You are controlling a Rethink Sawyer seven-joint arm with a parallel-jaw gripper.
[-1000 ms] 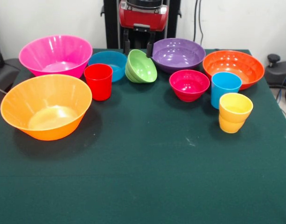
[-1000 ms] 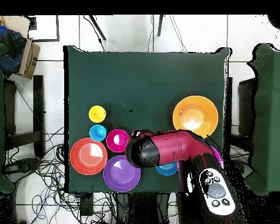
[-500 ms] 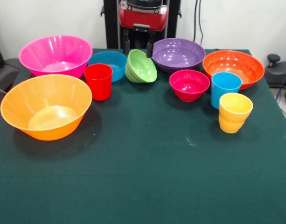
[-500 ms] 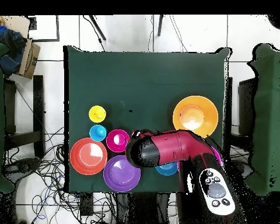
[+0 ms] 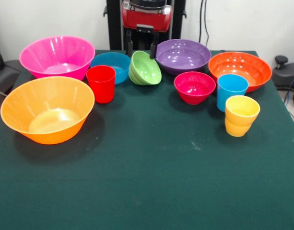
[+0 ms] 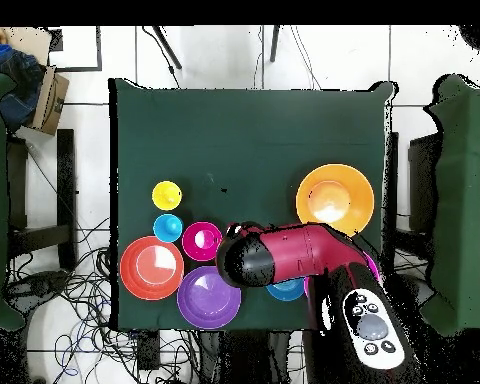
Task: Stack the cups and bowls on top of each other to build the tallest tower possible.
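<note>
No stacking begun: every cup and bowl stands apart along the far half of the table (image 5: pixel 151 191)

Left to right: yellow-orange bowl (image 5: pixel 47 116), red cup (image 5: pixel 101 84), tilted green bowl (image 5: pixel 145 68), yellow cup (image 5: pixel 241 115). Glossy plastic looks light, stiff and slippery; take by the rim. Gripper (image 5: pixel 141 48) hangs spread and empty above the green bowl. Near half lies open

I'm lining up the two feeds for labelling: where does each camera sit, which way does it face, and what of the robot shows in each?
Front view: across the table from the robot, looking down at the glossy plastic bowls and cups; the red arm's pincer hangs open at the top, above the tilted green bowl.
Overhead view: above the green-covered table, looking straight down; the red and black arm covers the bowls near the base.
Shared: the large yellow-orange bowl and yellow waisted cup, on swapped sides.
</note>
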